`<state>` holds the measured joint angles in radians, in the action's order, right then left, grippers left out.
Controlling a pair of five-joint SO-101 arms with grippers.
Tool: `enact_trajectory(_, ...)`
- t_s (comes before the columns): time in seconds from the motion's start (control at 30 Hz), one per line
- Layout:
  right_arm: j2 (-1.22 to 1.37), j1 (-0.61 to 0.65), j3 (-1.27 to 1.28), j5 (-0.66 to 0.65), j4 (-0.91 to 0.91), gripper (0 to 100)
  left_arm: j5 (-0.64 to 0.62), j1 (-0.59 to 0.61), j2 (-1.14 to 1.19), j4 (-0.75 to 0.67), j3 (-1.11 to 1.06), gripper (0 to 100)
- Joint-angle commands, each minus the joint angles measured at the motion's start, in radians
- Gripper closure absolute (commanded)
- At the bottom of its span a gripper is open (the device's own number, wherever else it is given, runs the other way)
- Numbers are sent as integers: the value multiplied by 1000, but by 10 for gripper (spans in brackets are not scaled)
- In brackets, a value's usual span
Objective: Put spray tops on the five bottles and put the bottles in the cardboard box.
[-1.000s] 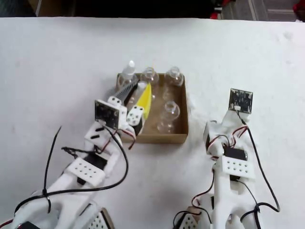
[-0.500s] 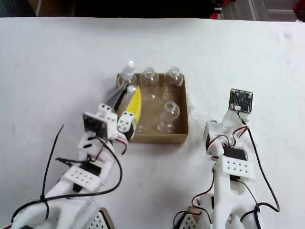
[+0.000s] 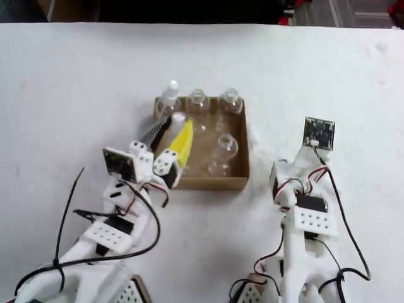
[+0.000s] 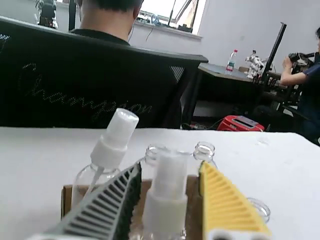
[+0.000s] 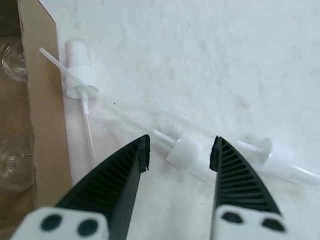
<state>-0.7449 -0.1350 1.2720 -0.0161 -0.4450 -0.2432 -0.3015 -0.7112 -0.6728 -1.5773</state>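
L hand (image 3: 177,122), fingers apart, straddles clear spray-topped bottle (image 4: 164,200) at left of brown cardboard box (image 3: 211,183) w/ four other clear bottles (image 3: 224,148); R hand (image 5: 180,146), fingers apart, over loose white spray tops (image 5: 184,150) on white bench (image 3: 76,82) right of box.

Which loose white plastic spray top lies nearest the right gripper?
The middle white spray top, between the right gripper's open fingers; the other two lie outside them.

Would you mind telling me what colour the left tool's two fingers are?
Left tool: one yellow, one dark grey, both ribbed; clearest in the left wrist view.
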Motion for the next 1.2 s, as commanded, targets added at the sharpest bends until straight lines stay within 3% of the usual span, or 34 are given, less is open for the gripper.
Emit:
enact_trajectory(0.0,-12,8,-6,-12,19,818,-11,-1,-28,32,12,823)
enact_trajectory(0.2,-12,8,-6,-12,19,818,-11,-1,-183,104,-14,877)
enact_trajectory(0.43,-12,8,-6,-12,19,818,-18,-5,-549,439,-9,871)
enact_trajectory(0.53,-12,8,-6,-12,19,818,-18,-7,-769,655,12,874)
enact_trajectory(0.7,-12,10,-6,-12,19,818,-20,-2,-1118,1180,167,876)
enact_trajectory(0.83,-12,10,-6,-12,19,818,-20,5,-1096,1425,316,876)
enact_trajectory(1.17,-12,4,-6,-12,18,818,-12,306,-935,1467,390,902)
